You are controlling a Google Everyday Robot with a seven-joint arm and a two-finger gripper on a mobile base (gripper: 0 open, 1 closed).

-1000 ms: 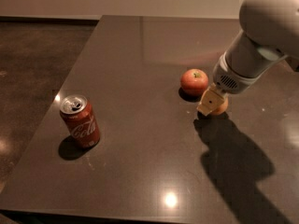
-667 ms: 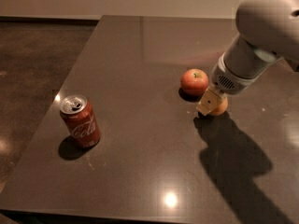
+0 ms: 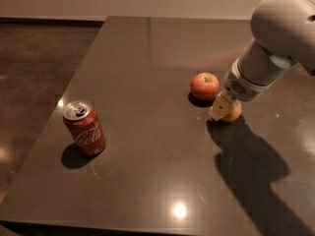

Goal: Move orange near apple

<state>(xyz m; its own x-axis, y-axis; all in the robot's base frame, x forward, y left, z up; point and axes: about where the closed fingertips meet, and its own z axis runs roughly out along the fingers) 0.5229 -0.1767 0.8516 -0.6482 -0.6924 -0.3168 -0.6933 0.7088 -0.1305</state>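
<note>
The red apple with yellowish patches sits on the dark table, right of centre. The orange rests on the table just right of and in front of the apple, a small gap apart. My gripper is down at the orange, against its left side, and partly covers it. The pale arm reaches in from the upper right.
A red Coca-Cola can stands upright near the table's left edge. The table's front edge runs along the bottom. The dark floor lies to the left. The arm's shadow falls on the right front of the table.
The arm's upper body has shifted slightly down. The gripper, the orange, the apple and the can stay where they were.
</note>
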